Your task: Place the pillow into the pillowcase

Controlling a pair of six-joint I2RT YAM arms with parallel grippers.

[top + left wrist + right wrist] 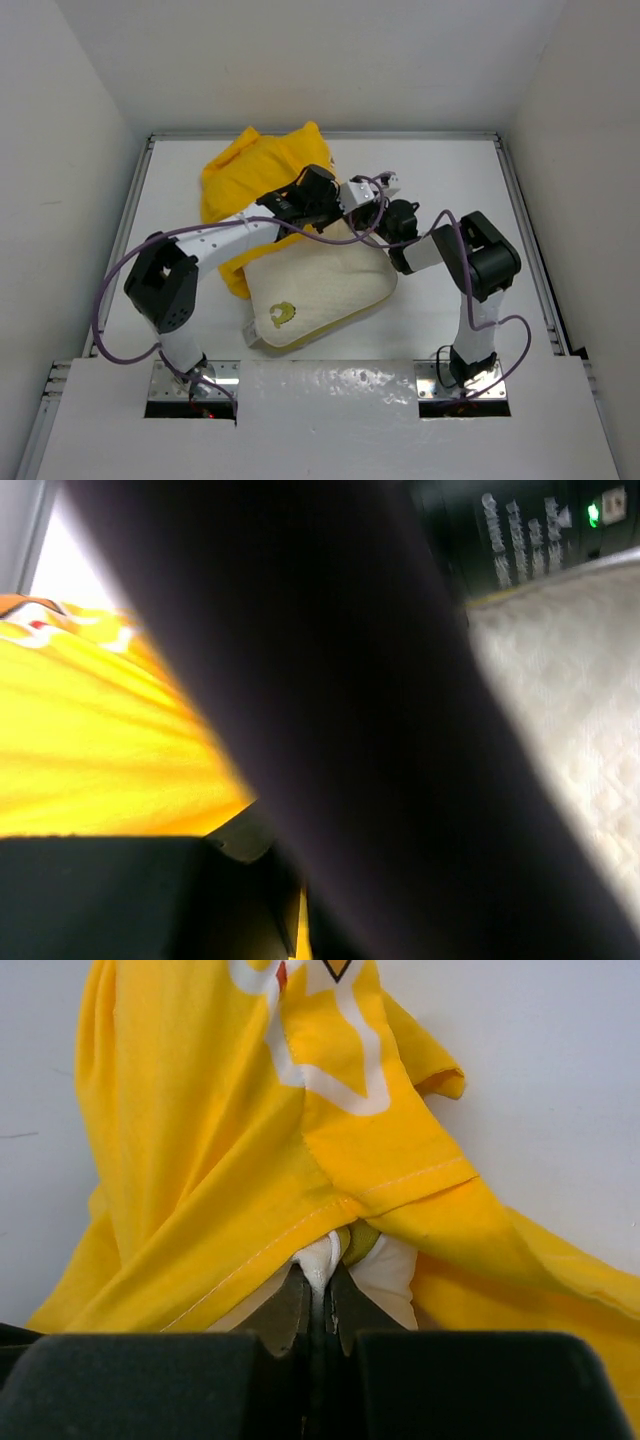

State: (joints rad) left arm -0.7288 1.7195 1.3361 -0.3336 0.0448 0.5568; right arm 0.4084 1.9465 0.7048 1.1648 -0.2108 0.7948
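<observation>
The cream pillow (320,290) lies mid-table, its far corner tucked under the edge of the yellow pillowcase (255,170), which is bunched behind it. My right gripper (372,228) is shut on that pillow corner. In the right wrist view the right gripper (322,1295) pinches white pillow (400,1270) under the draped pillowcase (250,1140). My left gripper (325,195) is at the pillowcase edge. In the left wrist view a dark blurred cable hides most of the left gripper (300,925). A thin strip of yellow pillowcase (100,750) shows between the closed jaws, and the pillow (570,680) is at the right.
The table (450,170) is white with raised rails along the left, right and far sides, and white walls beyond. Purple cables (120,300) loop off both arms. The two wrists are close together above the pillow's far corner.
</observation>
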